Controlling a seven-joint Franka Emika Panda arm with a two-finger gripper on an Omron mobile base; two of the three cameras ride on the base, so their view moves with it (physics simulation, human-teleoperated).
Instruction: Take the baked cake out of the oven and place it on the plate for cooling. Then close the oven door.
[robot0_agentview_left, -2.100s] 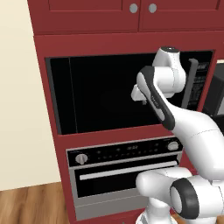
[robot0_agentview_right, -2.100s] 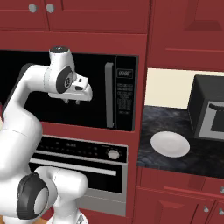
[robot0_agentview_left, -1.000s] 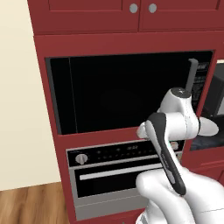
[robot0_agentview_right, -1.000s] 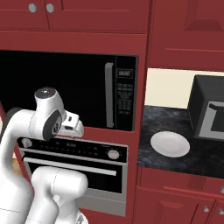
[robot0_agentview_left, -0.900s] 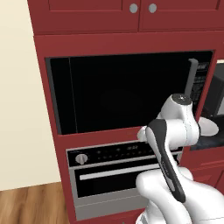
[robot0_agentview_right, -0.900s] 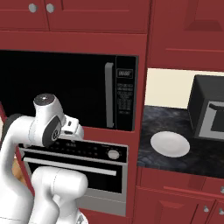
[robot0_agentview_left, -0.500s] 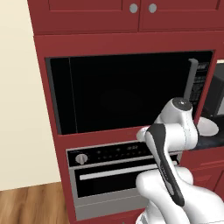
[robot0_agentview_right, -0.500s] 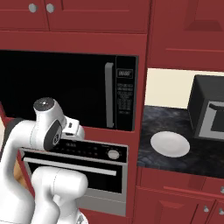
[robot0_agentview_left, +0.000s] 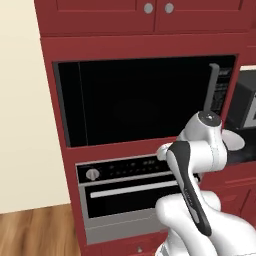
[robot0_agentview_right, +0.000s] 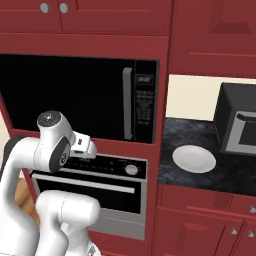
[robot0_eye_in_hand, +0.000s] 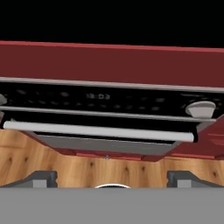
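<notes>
Hovering wide open and empty before the shut oven door (robot0_eye_in_hand: 105, 144), the claw (robot0_eye_in_hand: 109, 178) could slip off the bar handle (robot0_eye_in_hand: 98, 131) if closed off-centre.

The oven (robot0_agentview_left: 135, 195) has a matt silver-grey metal frame, a glossy black control strip and brushed silver knobs (robot0_agentview_right: 131, 169). Its door (robot0_agentview_right: 87, 195) holds dark glass behind a smooth pale metal bar handle (robot0_eye_in_hand: 98, 131). The microwave (robot0_agentview_left: 145, 102) is gloss black. Cabinets (robot0_agentview_right: 210, 40) look like matt red painted wood. The floor (robot0_eye_in_hand: 105, 168) is grained light wood, the counter (robot0_agentview_right: 200, 175) speckled dark stone, the plate (robot0_agentview_right: 194, 159) smooth white.
</notes>
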